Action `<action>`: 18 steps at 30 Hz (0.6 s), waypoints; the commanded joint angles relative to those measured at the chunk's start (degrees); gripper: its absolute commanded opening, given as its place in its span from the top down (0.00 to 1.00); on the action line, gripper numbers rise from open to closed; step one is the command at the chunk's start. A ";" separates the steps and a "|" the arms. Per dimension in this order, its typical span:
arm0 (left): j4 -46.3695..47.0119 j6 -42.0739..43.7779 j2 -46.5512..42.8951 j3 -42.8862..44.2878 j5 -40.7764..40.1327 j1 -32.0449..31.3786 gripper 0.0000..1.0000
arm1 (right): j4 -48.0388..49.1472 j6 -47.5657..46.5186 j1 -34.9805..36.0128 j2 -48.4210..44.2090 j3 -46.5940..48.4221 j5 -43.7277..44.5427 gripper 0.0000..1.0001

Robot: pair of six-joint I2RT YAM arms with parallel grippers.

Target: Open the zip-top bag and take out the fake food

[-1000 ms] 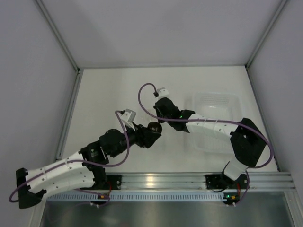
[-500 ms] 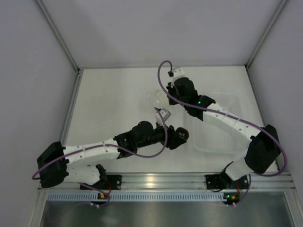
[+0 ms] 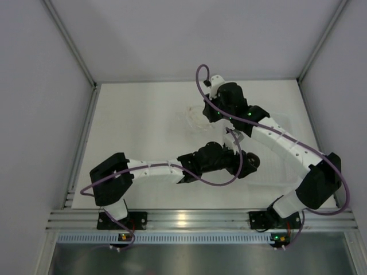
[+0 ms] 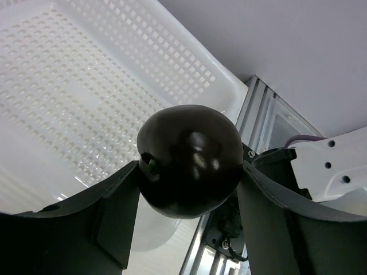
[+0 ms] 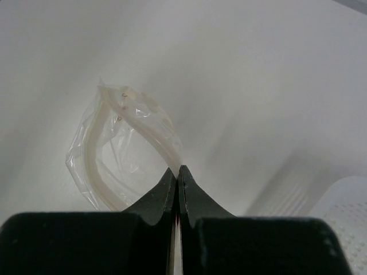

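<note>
Food (image 4: 192,152), clear of the bag (image 5: 123,143), is gripped in my left claw (image 4: 188,177) over the tub (image 4: 74,86), right of centre. Bag sits far centre, edge pinched in my right claw (image 5: 176,172). Removal judged done; next move: lower and release food into tub.

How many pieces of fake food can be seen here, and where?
1. The dark ball is clamped in the left gripper, over the white tub. The bag, pinched by the right gripper, looks empty, though its folds may hide something.
</note>
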 commanded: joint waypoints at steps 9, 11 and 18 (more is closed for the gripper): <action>4.94 1.50 4.94 6.79 -0.78 -1.27 0.02 | 0.62 0.31 -1.55 1.56 1.46 -3.22 1.00; 4.85 1.67 4.85 6.44 -2.70 -1.27 0.02 | 0.79 0.39 -1.90 1.39 1.11 -2.96 1.00; 4.85 1.85 -0.50 -0.39 -8.33 -1.10 0.02 | 1.84 1.62 -2.60 1.56 0.15 -2.17 1.00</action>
